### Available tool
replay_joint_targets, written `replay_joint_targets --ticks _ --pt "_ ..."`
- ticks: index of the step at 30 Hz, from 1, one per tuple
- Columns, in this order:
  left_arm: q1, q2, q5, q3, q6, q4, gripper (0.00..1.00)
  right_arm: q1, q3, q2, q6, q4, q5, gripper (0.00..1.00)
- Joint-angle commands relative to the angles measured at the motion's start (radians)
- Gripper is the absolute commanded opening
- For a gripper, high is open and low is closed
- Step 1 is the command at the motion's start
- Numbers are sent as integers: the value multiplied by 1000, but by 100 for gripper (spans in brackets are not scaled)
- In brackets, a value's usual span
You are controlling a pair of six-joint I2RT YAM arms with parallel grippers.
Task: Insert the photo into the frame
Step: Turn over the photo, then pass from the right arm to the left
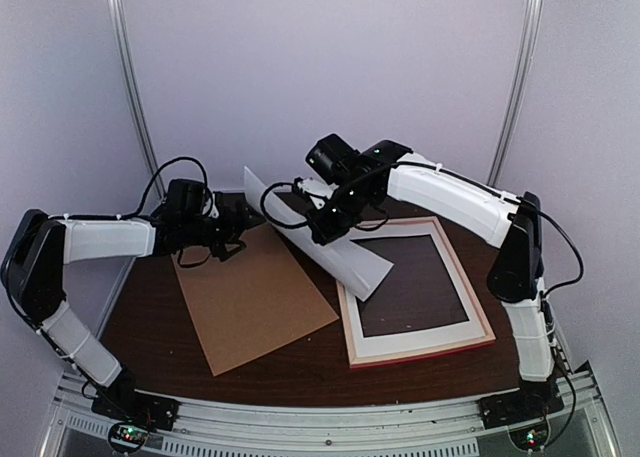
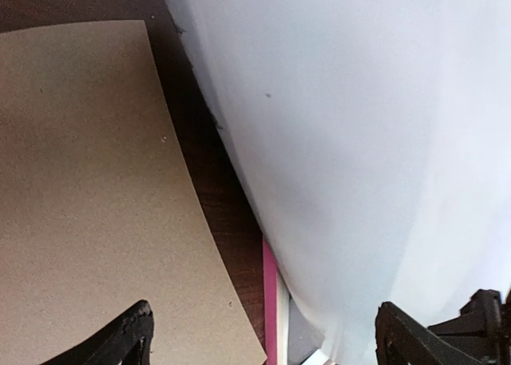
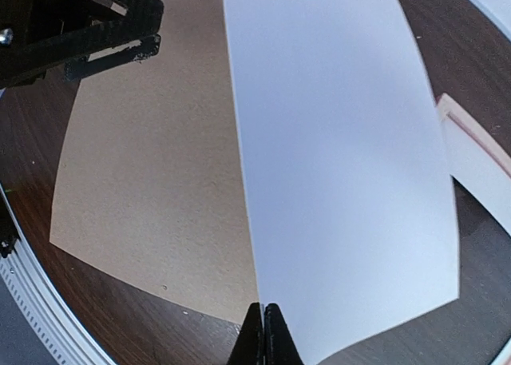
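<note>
Right fingers (image 3: 254,345) pinch photo (image 3: 343,141) edge.

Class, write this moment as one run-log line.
right gripper: shut on photo, aloft | left gripper: open, near backing board | frame: flat on table

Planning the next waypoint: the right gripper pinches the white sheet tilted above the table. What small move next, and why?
Probably shift the right gripper a little rightward and lower, laying the photo toward the frame. The photo hangs tilted, white side showing, and only its lower end overlaps the frame's left side; the opening lies farther right.
</note>
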Motion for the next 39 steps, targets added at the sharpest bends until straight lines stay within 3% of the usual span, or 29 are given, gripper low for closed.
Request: replay_joint_targets --ticks 1,7,19,39 --pt "-1 -56 -9 -118 -185 265 96 -2 -24 42 85 126 -115 0" --pt "-2 -95 -50 -163 -189 287 95 -2 -39 70 137 180 -134 0" --pt "-6 19 22 -109 -254 383 90 6 -80 102 209 270 -180 3" --pt "-37 159 37 50 -205 246 82 27 -35 170 229 287 -210 4"
